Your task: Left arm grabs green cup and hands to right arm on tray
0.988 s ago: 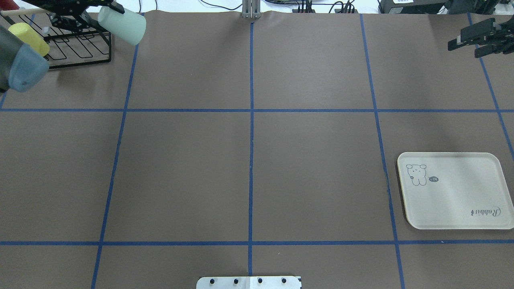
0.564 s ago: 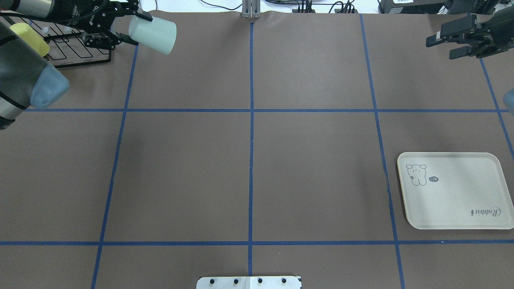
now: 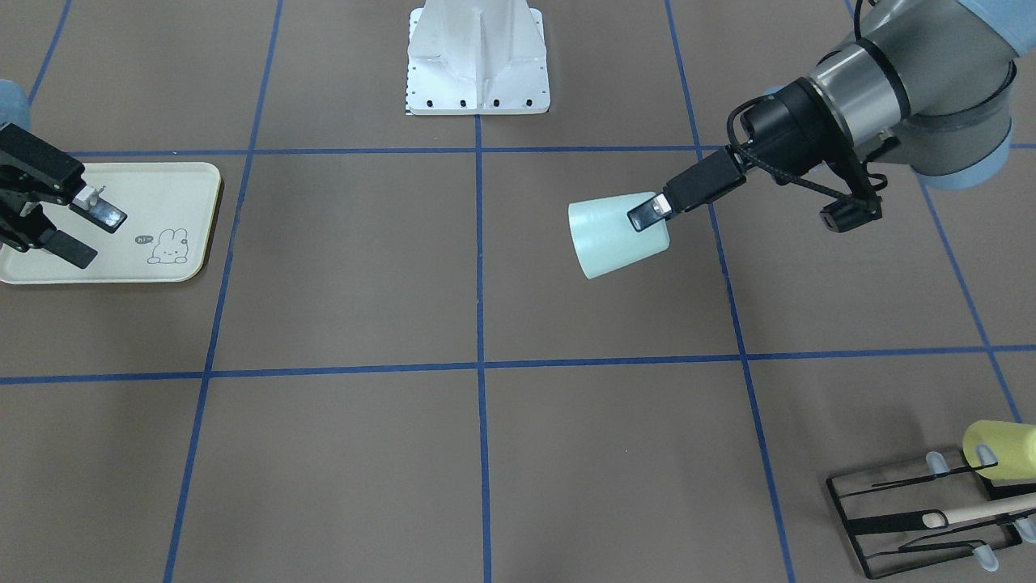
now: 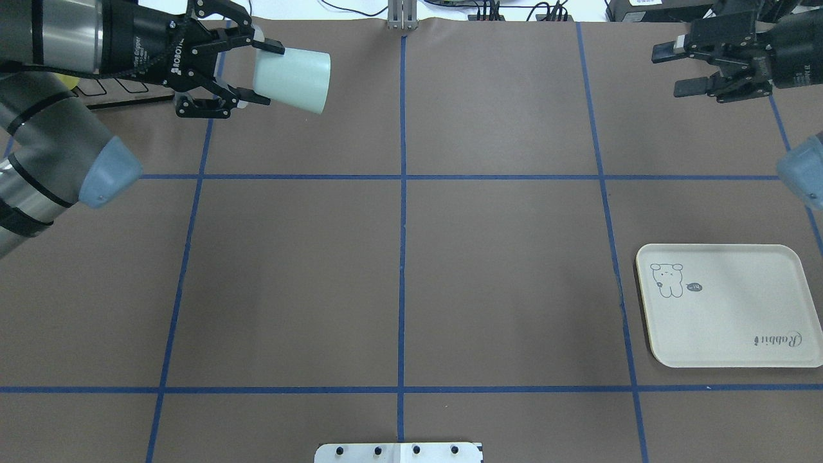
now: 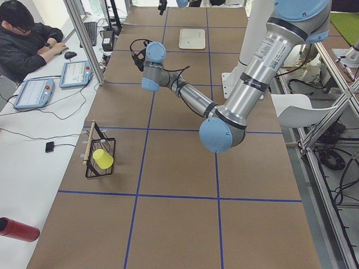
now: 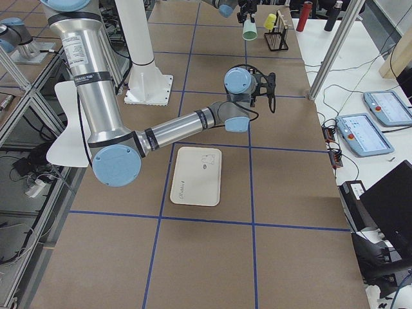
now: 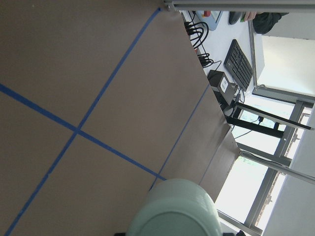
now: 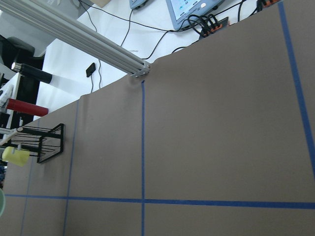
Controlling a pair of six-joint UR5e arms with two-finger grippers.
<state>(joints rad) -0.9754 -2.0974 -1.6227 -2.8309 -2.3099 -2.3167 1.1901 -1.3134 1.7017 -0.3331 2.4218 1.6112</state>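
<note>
My left gripper [image 4: 265, 72] is shut on the green cup [image 4: 292, 72] and holds it sideways in the air over the table's far left part. It grips the narrow base end, and the wide mouth points toward the right side. The cup also shows in the front view [image 3: 617, 235] and the left wrist view [image 7: 174, 209]. My right gripper [image 4: 672, 69] is open and empty, in the air at the far right, with its fingers pointing toward the cup. The cream tray [image 4: 726, 308] lies bare at the near right.
A black wire rack [image 3: 931, 510] with a yellow cup [image 3: 999, 449] on it stands at the far left corner, behind my left arm. The robot's white base [image 3: 477, 57] is at the near middle edge. An operator [image 5: 25, 33] sits beyond the far side.
My left gripper has carried the green cup rightward, away from the rack. My right gripper has moved leftward, further into view, and stays open.
</note>
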